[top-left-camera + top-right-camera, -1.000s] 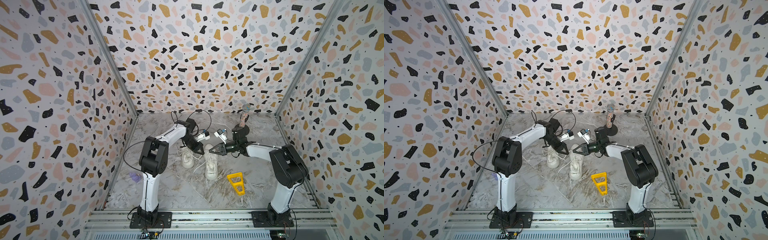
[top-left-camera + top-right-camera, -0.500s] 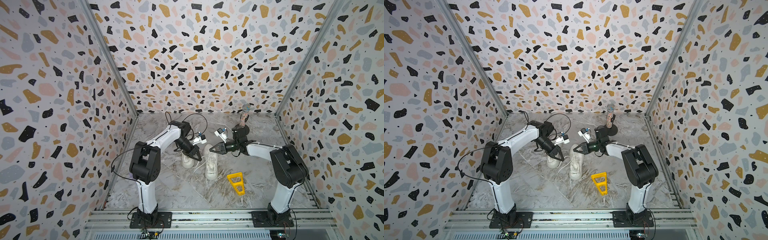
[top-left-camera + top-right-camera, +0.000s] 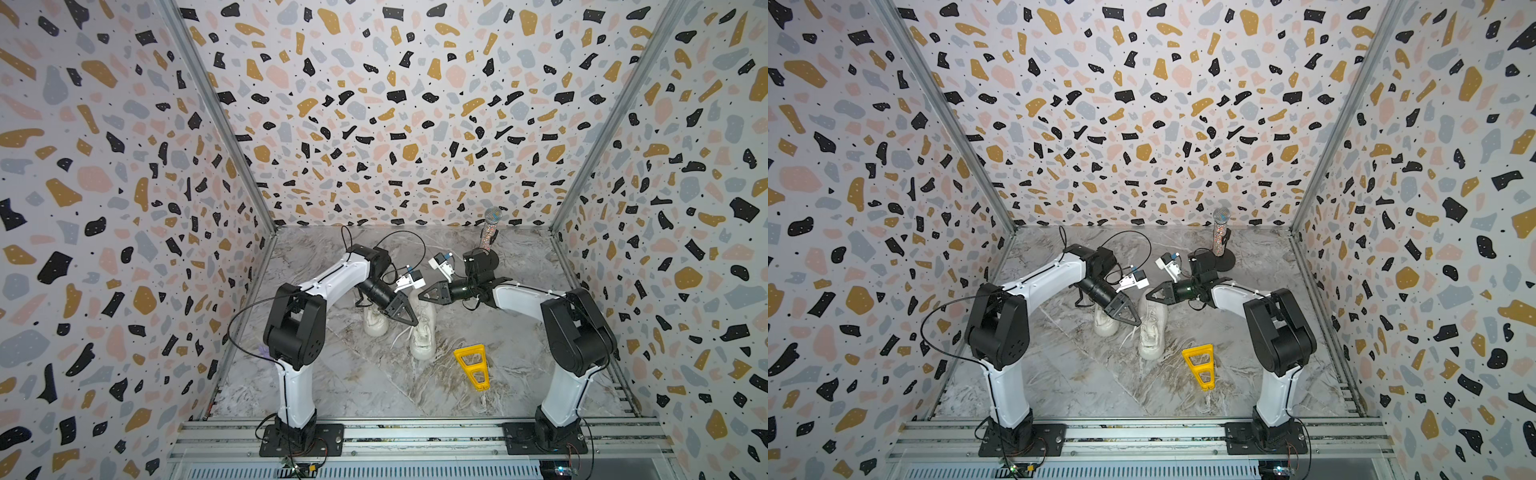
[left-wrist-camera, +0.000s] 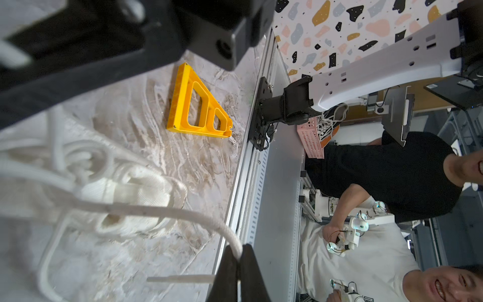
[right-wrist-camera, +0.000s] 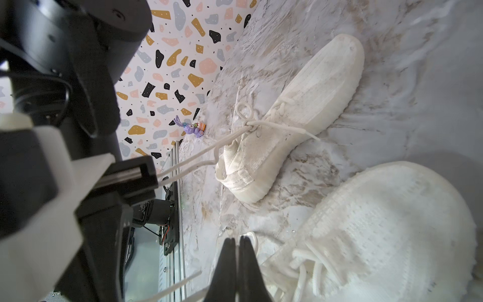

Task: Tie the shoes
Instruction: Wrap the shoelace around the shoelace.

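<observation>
Because the left gripper [image 3: 406, 318] hangs over the pair in both top views, part of the left shoe [image 3: 375, 326] is covered, and the laces there are too thin to trace. Up close, the left wrist view blurs the shoe under it, so I cannot tell which one its lace [image 4: 162, 211] belongs to. That lace arcs up to the fingertips, which are pressed together on it.

The right gripper [image 3: 423, 296] is over the far end of the right shoe [image 3: 424, 334], its fingers also pressed together. A bit of white cord sits just beside the tips in the right wrist view, but I cannot tell whether it is pinched.

Both shoes [image 3: 1152, 332] are all white, with ribbed knit uppers and thick soles. They stand side by side near the middle of the marbled table [image 3: 332, 386]. The left shoe shows a small loop at its throat, and two strands lead off behind the left arm. A yellow triangular frame [image 3: 471, 365] lies near the right shoe.
</observation>
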